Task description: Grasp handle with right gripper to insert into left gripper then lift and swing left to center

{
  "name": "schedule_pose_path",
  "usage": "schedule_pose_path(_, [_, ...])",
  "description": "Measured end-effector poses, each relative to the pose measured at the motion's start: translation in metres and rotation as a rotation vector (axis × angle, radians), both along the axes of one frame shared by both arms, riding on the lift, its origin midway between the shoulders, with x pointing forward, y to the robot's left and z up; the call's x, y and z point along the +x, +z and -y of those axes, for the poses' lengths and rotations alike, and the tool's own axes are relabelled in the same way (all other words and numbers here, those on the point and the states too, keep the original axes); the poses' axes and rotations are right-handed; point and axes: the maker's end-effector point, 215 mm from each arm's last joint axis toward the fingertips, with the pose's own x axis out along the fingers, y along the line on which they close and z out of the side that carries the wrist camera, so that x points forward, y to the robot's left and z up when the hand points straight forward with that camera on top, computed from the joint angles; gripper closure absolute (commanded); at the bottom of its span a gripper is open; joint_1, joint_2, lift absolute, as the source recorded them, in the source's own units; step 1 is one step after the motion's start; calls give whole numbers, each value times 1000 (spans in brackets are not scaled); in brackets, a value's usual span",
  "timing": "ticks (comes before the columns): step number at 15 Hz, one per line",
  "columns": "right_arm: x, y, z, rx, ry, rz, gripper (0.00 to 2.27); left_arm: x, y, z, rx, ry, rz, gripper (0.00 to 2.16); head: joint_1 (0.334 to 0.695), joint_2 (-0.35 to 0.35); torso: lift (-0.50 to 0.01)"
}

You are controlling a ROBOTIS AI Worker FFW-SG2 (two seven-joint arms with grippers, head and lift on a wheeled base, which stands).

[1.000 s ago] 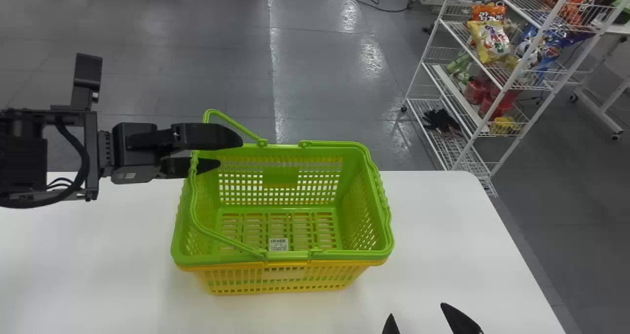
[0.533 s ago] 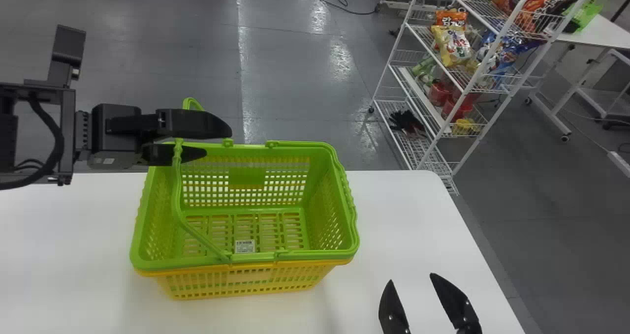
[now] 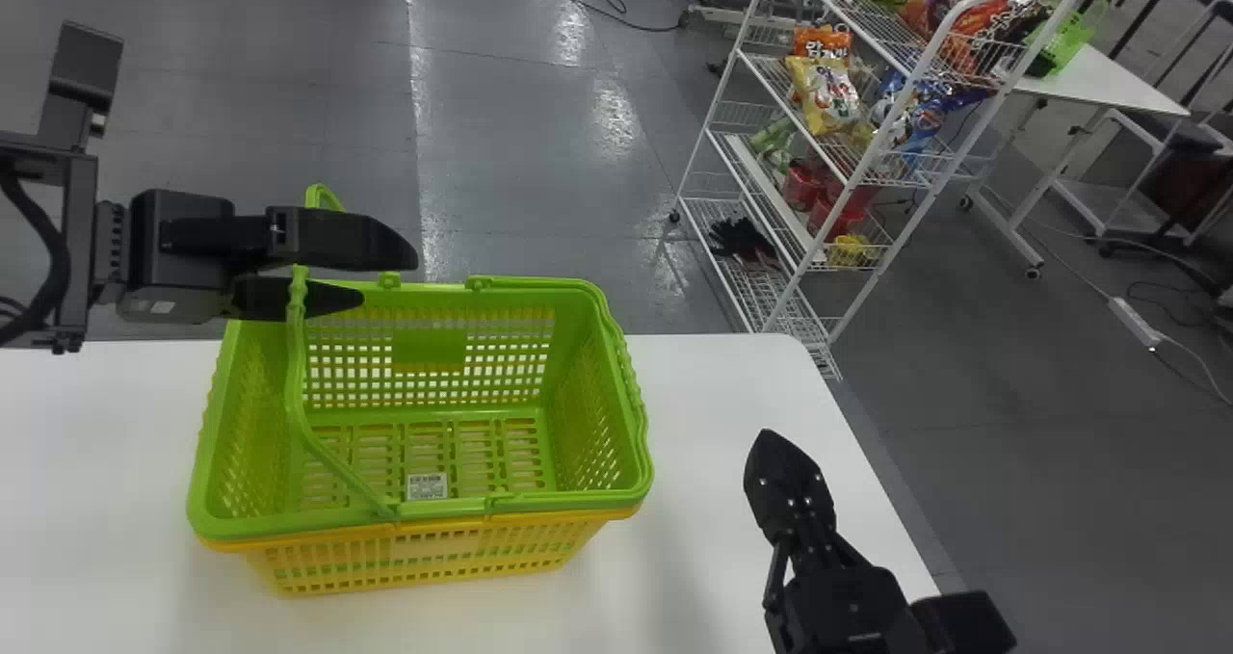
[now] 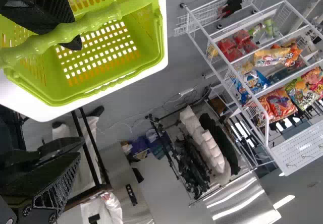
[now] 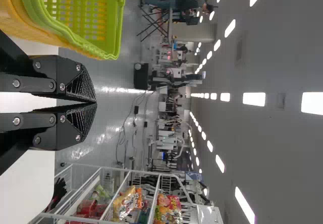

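Handle [image 3: 295,375] of the green shopping basket [image 3: 568,503], nested in a yellow basket [image 3: 438,543] on the white table [image 3: 713,384], stood raised at our left gripper [image 3: 390,274], whose fingers were apart. We judged insertion almost finished: next, this gripper should grasp firmly before lifting. Our right gripper [image 3: 766,439] was closed, empty.

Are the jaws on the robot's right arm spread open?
No, the right gripper has its jaws meeting at the tips.

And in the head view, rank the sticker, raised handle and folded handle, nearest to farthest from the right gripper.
1. Folded handle, right side of basket
2. Sticker, on its floor
3. Raised handle, toward its left side
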Motion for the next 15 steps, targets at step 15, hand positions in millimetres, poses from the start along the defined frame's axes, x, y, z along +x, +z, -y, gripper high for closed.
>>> schedule_pose_path(15, [77,-61,-29,-168,66,-241,2192,-7,1,21,-27,-26,-8,46,695,-287,-93])
